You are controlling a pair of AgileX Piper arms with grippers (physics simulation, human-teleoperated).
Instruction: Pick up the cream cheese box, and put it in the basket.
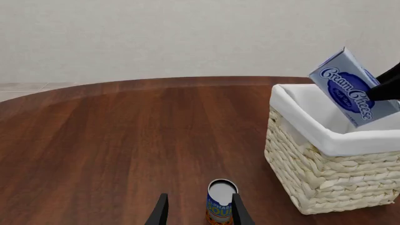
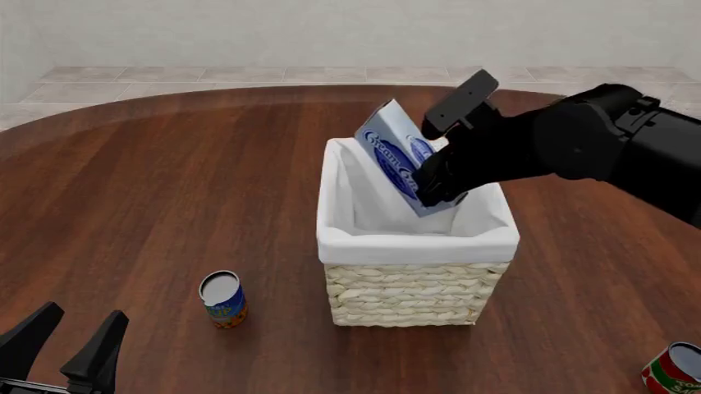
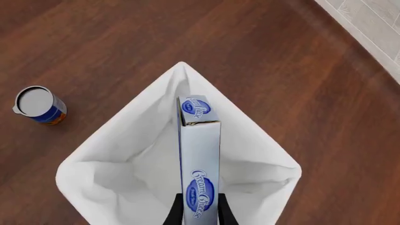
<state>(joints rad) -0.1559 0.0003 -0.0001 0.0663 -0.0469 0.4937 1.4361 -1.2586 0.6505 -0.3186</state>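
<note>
Left claw [image 2: 64,349]: nearest the front camera, low over the dark reddish-brown wooden bench [image 2: 164,189]; its black fingers stand apart and grip nothing; idle.
Small blue-orange can [image 2: 222,299]: upright on the bench ahead of the left claw and left of the basket, well apart from it; no part in the task.
Red can [image 2: 672,373]: at the front right edge of the bench, only partly in view; no part in the task.
Basket [image 2: 414,291]: tall square woven cream wicker with a white cloth liner folded over the rim; upright at mid-bench; interior appears unoccupied apart from the entering carton.
Cream cheese box [image 2: 396,156]: small flat pale blue-grey carton with dark blue oval script logo; tilted, lower end below the rim line inside the opening, upper end above it; whether it touches the liner cannot be determined.
Right claw [image 3: 198,211]: narrow, black fingers clamped on the carton's two broad faces at one end; arm reaches in over the basket's right rear.
Step in hand: placement; pick-up is complete and the carton is over and partly within the basket.
Progress: judged near the end.
Next move: lower a little if needed, then part the fingers so the carton drops inside; withdraw upward clear of the rim.
Risk: snagging the liner.
</note>
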